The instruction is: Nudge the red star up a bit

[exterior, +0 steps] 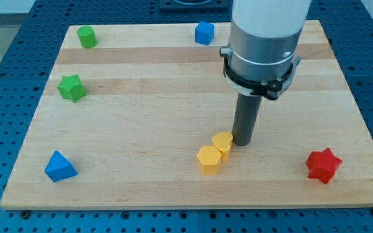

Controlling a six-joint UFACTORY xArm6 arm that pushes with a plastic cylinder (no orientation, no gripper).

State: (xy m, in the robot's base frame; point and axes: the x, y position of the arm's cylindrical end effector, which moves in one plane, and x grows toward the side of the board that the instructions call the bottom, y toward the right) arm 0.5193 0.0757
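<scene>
Near the board's bottom edge, a little to the view's right of centre, my tip rests on the wood just beside the upper of two yellow blocks, touching it or very nearly so; the lower yellow block sits against its neighbour toward the view's bottom left. The rod has no jaws and carries nothing, so it grasps no block; it can only shove. The red star lies well apart from the tip, close to the board's bottom right corner, with bare wood all around it. That spot matters: to send the star toward the view's top, the tip should come in from the narrow strip between the star and the bottom edge, so I judge the push not yet begun. Far from this work, a green star and a green block sit by the left edge, a blue block by the top edge, and a blue wedge-like block near the bottom left corner.
</scene>
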